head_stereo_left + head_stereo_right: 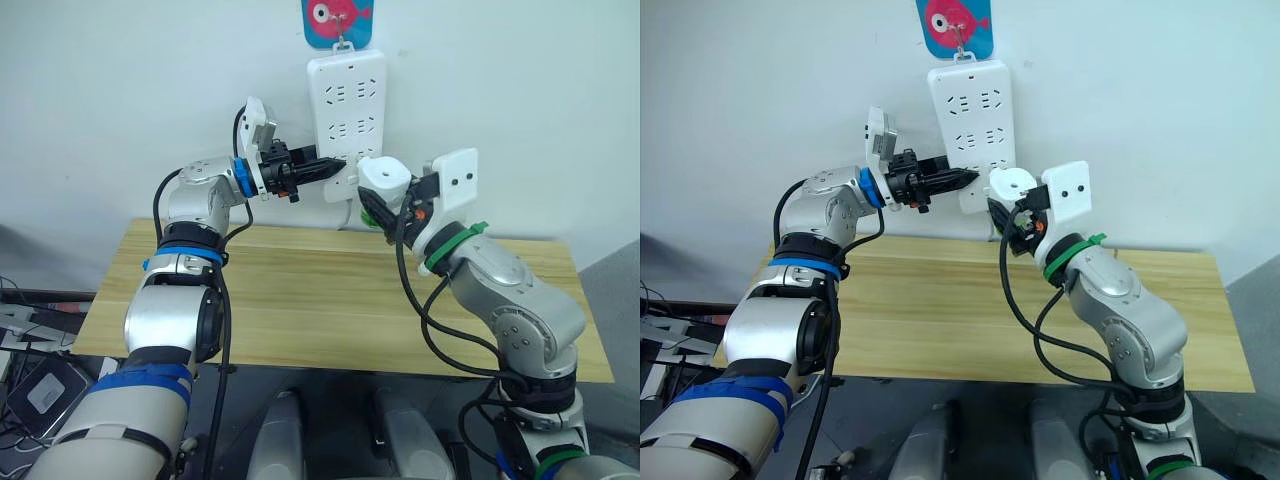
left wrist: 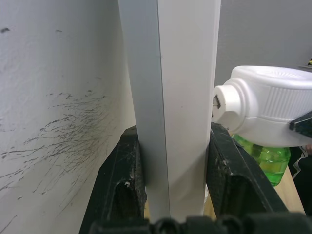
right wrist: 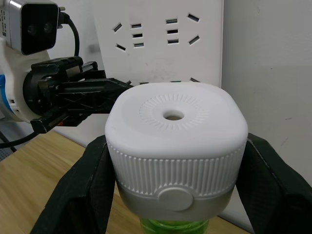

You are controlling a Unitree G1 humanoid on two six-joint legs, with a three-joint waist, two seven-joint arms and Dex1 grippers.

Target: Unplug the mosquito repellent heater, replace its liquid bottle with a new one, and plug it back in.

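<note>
The mosquito repellent heater (image 1: 384, 176) is a white rounded unit with a green liquid bottle (image 1: 372, 213) under it. My right gripper (image 1: 392, 196) is shut on it, one black finger on each side (image 3: 80, 195). It is held up at the lower end of the white power strip (image 1: 347, 100) on the wall, its plug end right at the strip's face (image 2: 180, 97). I cannot tell whether the prongs are in a socket. My left gripper (image 1: 330, 168) is shut on the strip's lower part, a finger (image 2: 122, 180) on each flat side.
A wooden table (image 1: 300, 300) stands against the white wall below both arms. Above the strip hangs a blue card with a red fish (image 1: 337, 20). A cable runs down from the strip's lower end.
</note>
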